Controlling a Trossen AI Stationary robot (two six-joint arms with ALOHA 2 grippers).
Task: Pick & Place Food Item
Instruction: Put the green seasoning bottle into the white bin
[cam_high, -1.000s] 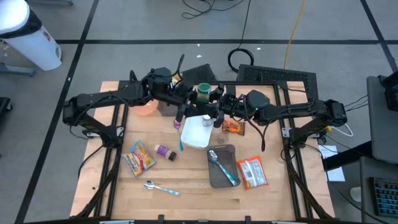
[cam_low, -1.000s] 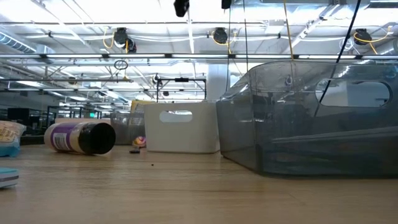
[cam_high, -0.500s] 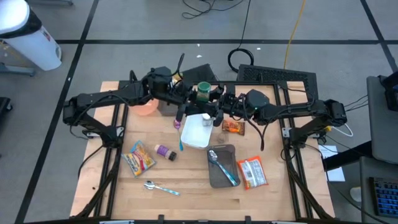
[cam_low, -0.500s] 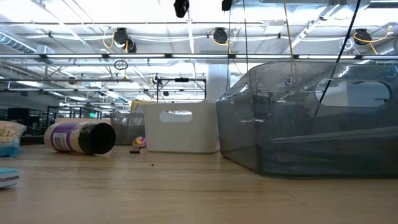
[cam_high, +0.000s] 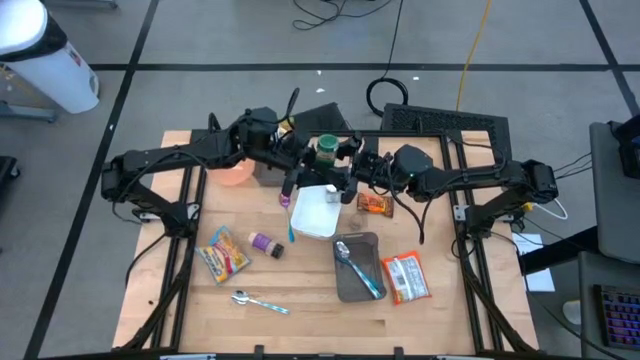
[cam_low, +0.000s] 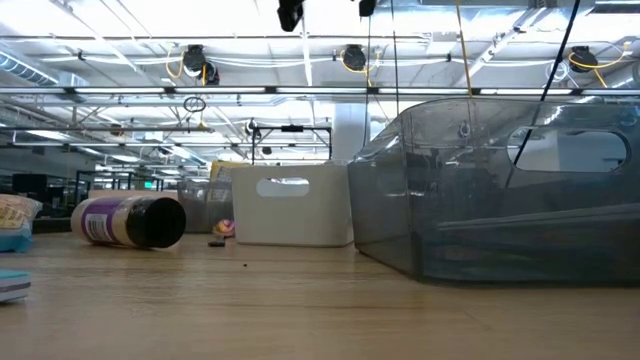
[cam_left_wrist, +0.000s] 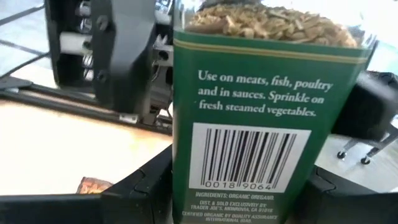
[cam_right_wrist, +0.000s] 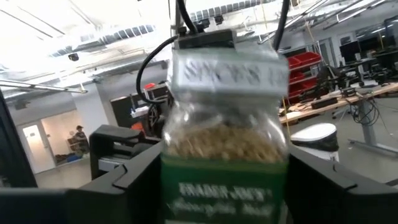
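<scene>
Both pincers meet at the spice jar (cam_high: 327, 148), held in the air just beyond the far end of the white bin (cam_high: 318, 210). Left pincer (cam_high: 303, 157) is clamped on the jar: its wrist view shows the green label (cam_left_wrist: 261, 124) filling the frame with a dark finger on either side at the base. Right pincer (cam_high: 347, 163) reaches the same jar from the opposite side; its fingers frame the glass in its own wrist view, but whether they press the glass or stand clear of it, I cannot tell.

This looks like a handover over the bin. The risk is a poorly shared grip: if one pincer lets go before the other holds firmly, the smooth glass jar could slip and drop, landing in the bin or striking its rim and rolling across the bench (cam_high: 300, 320). Two arms pulling against each other could also twist the jar loose.
</scene>
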